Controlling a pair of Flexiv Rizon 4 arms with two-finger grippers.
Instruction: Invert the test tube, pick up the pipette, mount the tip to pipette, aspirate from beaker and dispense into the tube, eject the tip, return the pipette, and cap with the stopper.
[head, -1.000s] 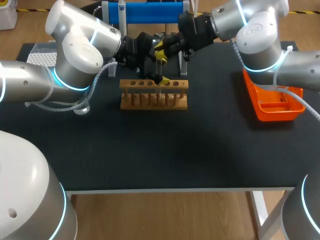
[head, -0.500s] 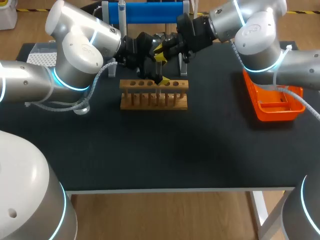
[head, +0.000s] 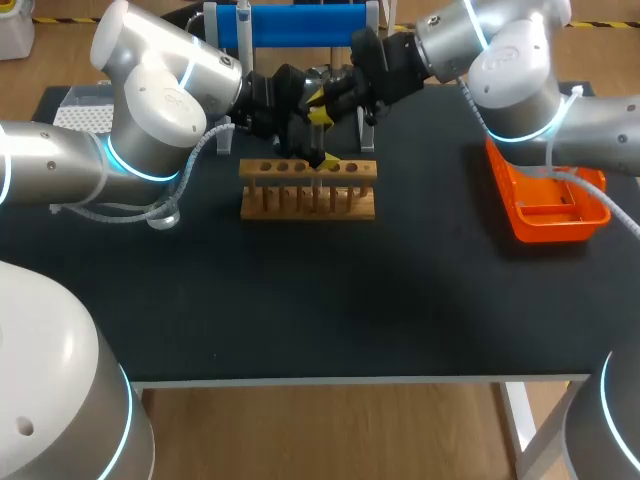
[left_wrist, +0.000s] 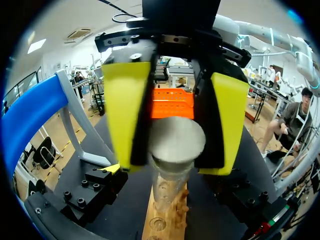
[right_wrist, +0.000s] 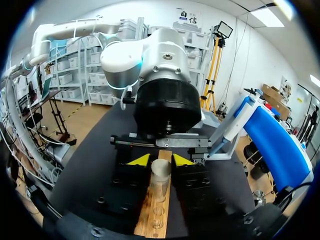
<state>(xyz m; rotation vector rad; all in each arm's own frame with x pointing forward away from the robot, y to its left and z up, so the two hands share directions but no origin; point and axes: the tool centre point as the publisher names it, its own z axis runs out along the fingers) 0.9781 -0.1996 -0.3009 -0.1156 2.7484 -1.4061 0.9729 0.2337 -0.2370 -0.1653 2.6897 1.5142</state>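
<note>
The left hand (left_wrist: 172, 167) is open around the tube (left_wrist: 177, 142) — one finger at 12 o'clock and one at 6 o'clock of its top. The tube stands upright in the rack (head: 308, 200), at 12 o'clock on the surface (head: 320, 300). The right hand (head: 328, 97) is at the tube's 1 o'clock — I cannot tell its grip.

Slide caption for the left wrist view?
Left gripper open around the test tube, upright in the wooden rack.
</note>
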